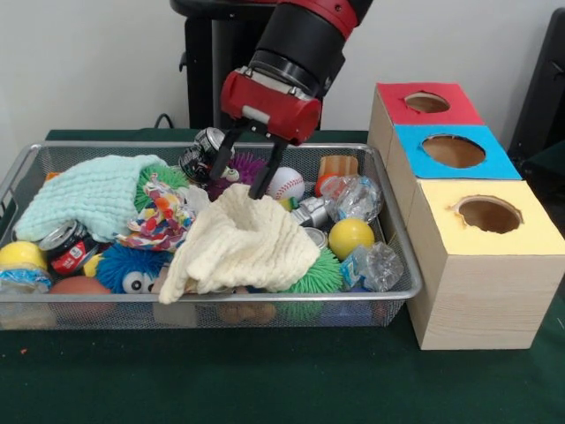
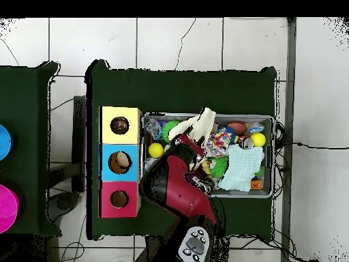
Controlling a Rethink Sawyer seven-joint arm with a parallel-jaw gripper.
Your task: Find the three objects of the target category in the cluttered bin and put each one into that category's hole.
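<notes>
The wire mesh bin (image 1: 399, 287) is full of toys, cans and cloths; it also shows in the overhead view (image 2: 273, 158). One white cloth with coloured spots (image 1: 161, 216) lies left of centre, half under other things, and shows from above too (image 2: 219, 142). No other spotted cloths are visible. My gripper (image 1: 238, 184) hangs open over the bin's middle, one fingertip (image 1: 260, 190) at the raised peak of the cream waffle towel (image 1: 252, 247). The round hole (image 1: 488, 214) in the yellow-topped box (image 1: 530, 238) is to the right of the bin and shows from above (image 2: 120, 125).
A mint-green towel (image 1: 88, 194) lies at the bin's left. The cream towel hangs over the front rim. A baseball (image 1: 285, 183), a yellow ball (image 1: 350, 237), cans (image 1: 66, 247) and crumpled plastic (image 1: 353, 196) fill the bin. Blue-topped (image 1: 494, 163) and red-topped (image 1: 388, 97) boxes stand behind the yellow one.
</notes>
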